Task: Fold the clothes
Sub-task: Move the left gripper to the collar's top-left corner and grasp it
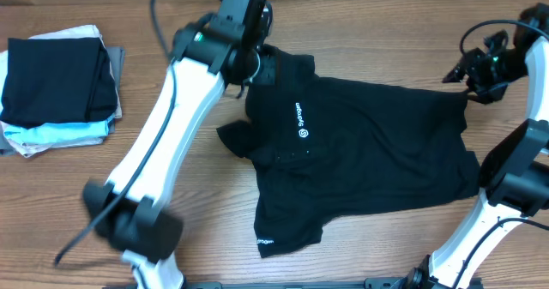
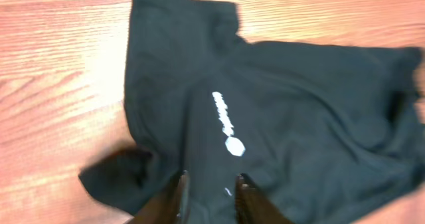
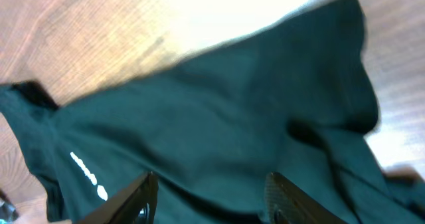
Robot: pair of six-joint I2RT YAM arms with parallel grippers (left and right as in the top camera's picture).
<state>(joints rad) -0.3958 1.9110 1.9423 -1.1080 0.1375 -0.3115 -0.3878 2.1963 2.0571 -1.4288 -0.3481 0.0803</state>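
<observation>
The black T-shirt [image 1: 369, 143] lies rumpled and partly spread across the middle of the table. Its white chest logo [image 1: 302, 126] faces up and there is white lettering at a sleeve hem [image 1: 266, 240] near the front. My left gripper [image 1: 262, 66] hovers over the shirt's far left edge. In the left wrist view its fingers [image 2: 212, 184] are apart over the shirt [image 2: 299, 98], just below the logo [image 2: 229, 134]. My right gripper [image 1: 465, 70] is at the shirt's far right corner. Its fingers [image 3: 211, 187] are partly open above the shirt [image 3: 232, 104].
A stack of folded garments [image 1: 56, 87], black on top of pale blue, white and grey, sits at the far left of the wooden table [image 1: 189, 229]. Both arm bases stand at the front edge.
</observation>
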